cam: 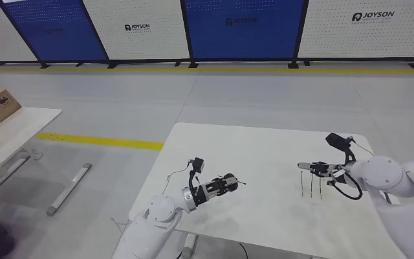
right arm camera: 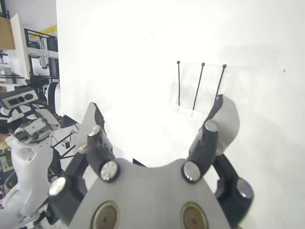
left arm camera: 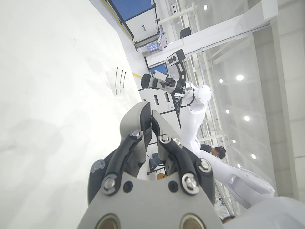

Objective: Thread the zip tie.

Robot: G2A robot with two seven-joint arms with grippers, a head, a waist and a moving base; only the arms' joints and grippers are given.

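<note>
Three black zip ties lie side by side on the white table, near its right end. They also appear in the right wrist view, zip ties, and far off in the left wrist view, zip ties. My right gripper is open and hovers just above and beside them with nothing between its fingers; it is the right gripper in the top view. My left gripper is shut, held above the table's front left part, left gripper. It seems to hold a thin black zip tie.
A second white table with a cardboard box stands to the far left. Blue and white partition panels line the back, beyond a yellow floor line. The wide table surface between the two arms is bare.
</note>
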